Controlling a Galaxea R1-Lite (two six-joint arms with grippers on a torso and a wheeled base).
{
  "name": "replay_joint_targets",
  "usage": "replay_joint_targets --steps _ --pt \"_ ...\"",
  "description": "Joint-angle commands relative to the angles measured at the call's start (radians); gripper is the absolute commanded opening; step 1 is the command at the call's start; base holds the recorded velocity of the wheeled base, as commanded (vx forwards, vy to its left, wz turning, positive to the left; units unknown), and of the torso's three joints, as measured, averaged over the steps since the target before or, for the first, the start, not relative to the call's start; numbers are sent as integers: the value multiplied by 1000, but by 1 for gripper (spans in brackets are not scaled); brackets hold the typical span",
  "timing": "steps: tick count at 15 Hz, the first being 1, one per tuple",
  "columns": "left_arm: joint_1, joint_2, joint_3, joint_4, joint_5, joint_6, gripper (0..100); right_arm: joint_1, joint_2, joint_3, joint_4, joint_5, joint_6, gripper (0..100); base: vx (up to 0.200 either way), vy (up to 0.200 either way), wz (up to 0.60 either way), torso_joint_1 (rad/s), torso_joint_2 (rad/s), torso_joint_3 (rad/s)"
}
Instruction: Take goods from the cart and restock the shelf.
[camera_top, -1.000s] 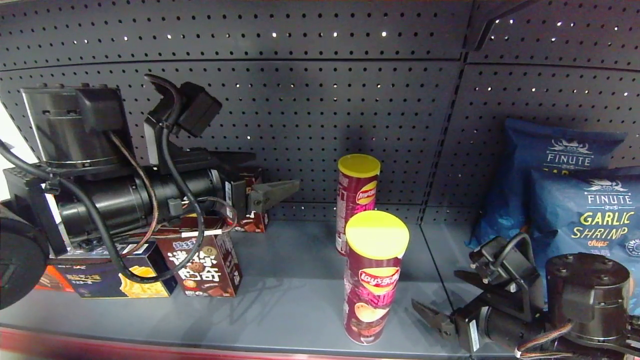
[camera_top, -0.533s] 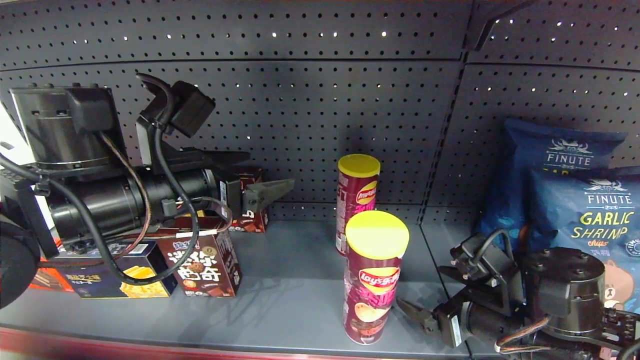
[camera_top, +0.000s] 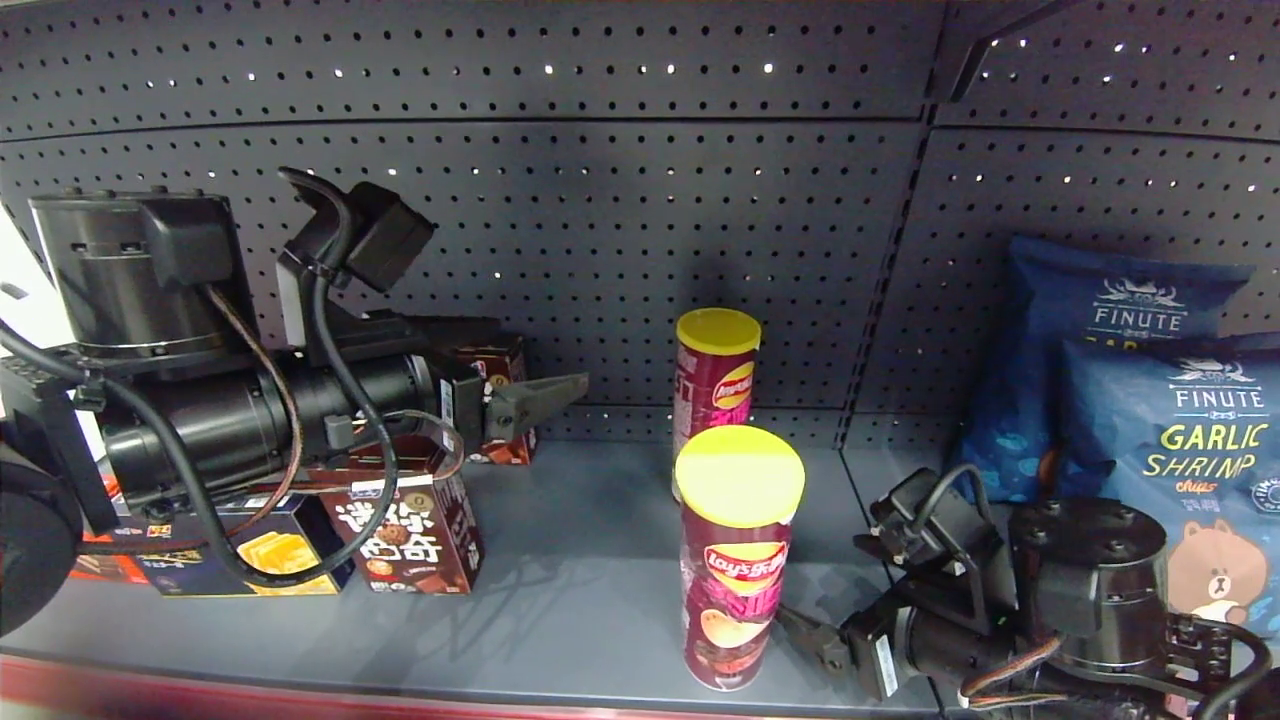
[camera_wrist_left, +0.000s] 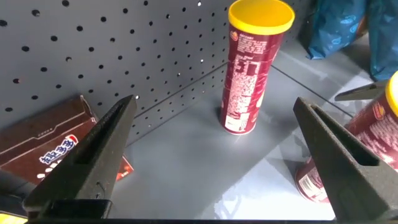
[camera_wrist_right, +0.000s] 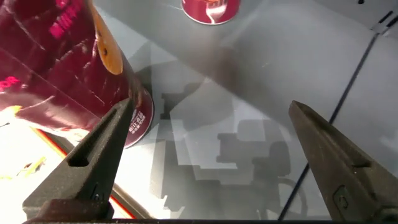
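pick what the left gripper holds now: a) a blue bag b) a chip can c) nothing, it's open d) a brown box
C: the left gripper is open, with only bare shelf between its fingers and the rear chip can standing clear of it.

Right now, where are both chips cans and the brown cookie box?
front chips can (camera_top: 738, 476), head view, yellow lid
rear chips can (camera_top: 717, 331), head view, yellow lid
brown cookie box (camera_top: 415, 545), head view, front face

A dark perforated back panel (camera_top: 620, 200) is rising behind a grey shelf board (camera_top: 590, 560), light is glinting through its holes toward twelve o'clock, and a red strip (camera_top: 150, 688) is running along six o'clock.
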Motion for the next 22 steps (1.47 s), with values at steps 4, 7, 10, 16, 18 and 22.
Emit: replay_joint_targets --steps 4,7,10,16,18,22 --pt "-1 4 -1 0 -2 2 100 7 7 6 0 -1 1 100 0 0 0 0 0 0" --pt "-1 4 2 0 -2 2 100 8 -1 13 0 -1 1 100 0 0 0 0 0 0" --pt "-1 4 2 -2 -2 2 100 8 -1 13 0 -1 1 100 0 0 0 0 0 0" --pt "-1 5 4 0 -2 2 100 10 0 12 0 -1 1 100 0 0 0 0 0 0" --pt "-1 5 4 -2 -2 2 100 10 3 12 0 -1 1 100 0 0 0 0 0 0" --pt "-1 5 4 -2 -2 2 100 16 7 10 0 0 1 100 0 0 0 0 0 0"
